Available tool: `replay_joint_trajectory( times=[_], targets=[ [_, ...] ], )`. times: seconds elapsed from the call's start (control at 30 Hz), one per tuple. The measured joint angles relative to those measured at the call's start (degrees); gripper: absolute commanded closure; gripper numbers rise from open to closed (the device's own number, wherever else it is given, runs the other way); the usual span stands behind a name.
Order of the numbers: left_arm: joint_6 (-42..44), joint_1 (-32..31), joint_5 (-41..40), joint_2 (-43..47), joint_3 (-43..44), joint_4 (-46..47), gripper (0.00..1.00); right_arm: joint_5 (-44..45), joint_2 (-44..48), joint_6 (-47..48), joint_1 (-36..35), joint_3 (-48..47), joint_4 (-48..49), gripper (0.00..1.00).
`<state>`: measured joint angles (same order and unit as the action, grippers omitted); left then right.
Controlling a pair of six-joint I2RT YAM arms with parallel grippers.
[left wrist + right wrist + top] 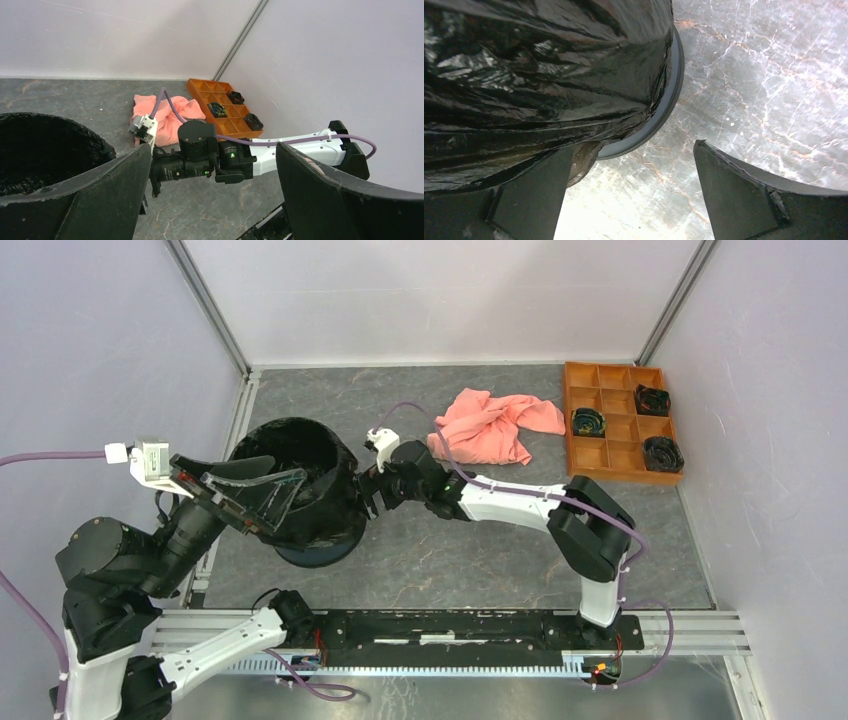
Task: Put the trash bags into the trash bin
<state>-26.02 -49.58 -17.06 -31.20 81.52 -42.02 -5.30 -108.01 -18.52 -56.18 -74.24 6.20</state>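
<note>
As I look down from the top camera, the one trash bin (322, 554) stands left of centre in the frame, and the one black trash bag (325, 495) already lines it: glossy plastic covers the inside and drapes wrinkled down the outer wall nearly to the base. The left end effector (276, 494) comes in from the left of the frame over the bin's near-left rim, jaws spread wide and holding nothing. In its wrist view the bag-lined mouth fills the lower left, just beside the left finger. The right end effector (366, 496) sits low against the bin's right side, also spread wide and empty. Its wrist view shows the draped bag filling the upper left and the bin's bare base ring showing below the plastic, with only the grey marbled table (749, 75) between the fingers. One finger (531, 200) lies right under a fold of the bag, and I cannot tell whether they touch. Well apart, at the upper middle of the top view, lies one crumpled salmon-pink cloth (495, 425). At the upper right sits one orange compartment tray (612, 462) holding three dark round pieces (652, 399), each in its own compartment.
</note>
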Motion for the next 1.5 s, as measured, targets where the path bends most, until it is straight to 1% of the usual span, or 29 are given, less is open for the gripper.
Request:
replay_joint_trajectory(
  times=[0.1, 0.13, 0.17, 0.23, 0.37, 0.5, 0.63, 0.7, 0.8, 0.9, 0.97, 1.03, 1.13, 1.2, 1.27, 1.33, 1.4, 1.5],
  targets=[
    [0.0, 0.0, 0.0, 0.5, 0.1, -0.4, 0.00, 1.1, 0.9, -4.2, -0.7, 2.1, 1.7, 0.02],
    [0.0, 0.0, -0.1, 0.6, 0.1, -0.5, 0.00, 1.5, 2.7, -6.8, -1.0, 5.7, 3.7, 0.02],
    [0.0, 0.0, -0.2, 0.7, 0.1, -0.7, 0.00, 1.7, 3.3, -7.4, -1.3, 6.8, 3.7, 0.02],
    [0.2, 0.0, -0.6, 0.9, 0.1, -1.0, 0.00, 2.7, 6.4, -10.7, -2.4, 12.2, 5.6, 0.02],
    [0.9, 0.0, -0.8, 0.7, 0.1, -1.2, 0.00, 6.2, 12.3, -15.1, -6.8, 20.0, 7.0, 0.02],
    [1.3, 0.0, -0.7, 0.4, 0.1, -1.2, 0.00, 12.0, 15.4, -16.7, -12.2, 22.7, 8.5, 0.02],
    [1.3, 0.0, -0.6, 0.3, 0.2, -1.2, 0.00, 19.5, 13.6, -17.1, -18.1, 22.4, 14.8, 0.02],
    [1.3, 0.0, -0.3, 0.1, 1.1, -2.1, 0.00, 23.8, 9.4, -17.1, -20.5, 18.9, 16.3, 0.02],
    [1.4, 0.0, -0.3, -1.2, 5.4, -4.7, 0.00, 28.9, 0.6, -17.7, -22.9, 10.6, 18.6, 0.02],
    [1.4, 0.0, -0.3, -2.3, 10.3, -6.8, 0.00, 34.1, -3.8, -18.8, -24.6, 8.4, 22.9, 0.02],
    [1.4, 0.0, -0.2, -2.1, 11.6, -7.6, 0.00, 39.6, -7.1, -18.9, -25.7, 6.1, 24.2, 0.06],
    [1.4, 0.0, -0.2, -1.4, 11.6, -8.0, 0.00, 46.6, -12.0, -19.2, -26.7, -0.5, 23.0, 0.10],
    [1.0, 0.0, 0.3, -0.2, 10.8, -9.3, 0.00, 54.1, -17.2, -19.5, -27.3, -9.2, 21.6, 0.13],
    [0.6, 0.0, 1.2, -0.1, 11.2, -10.0, 0.00, 56.9, -19.1, -15.8, -27.2, -12.2, 24.7, 0.13],
    [0.5, 0.0, 2.1, -0.4, 12.1, -10.7, 0.00, 59.6, -22.1, -10.1, -26.6, -16.0, 29.5, 0.13],
    [0.5, 0.0, 2.6, -0.8, 12.9, -10.7, 0.00, 61.8, -26.2, -5.4, -25.7, -21.9, 32.0, 0.15],
    [0.5, 0.0, 3.5, -1.2, 13.3, -10.6, 0.00, 62.4, -31.1, -2.9, -24.0, -28.8, 33.4, 0.18],
    [0.5, 0.0, 4.6, -2.3, 14.3, -10.8, 0.00, 62.1, -37.6, -1.3, -20.6, -38.3, 33.8, 0.18]
  ],
)
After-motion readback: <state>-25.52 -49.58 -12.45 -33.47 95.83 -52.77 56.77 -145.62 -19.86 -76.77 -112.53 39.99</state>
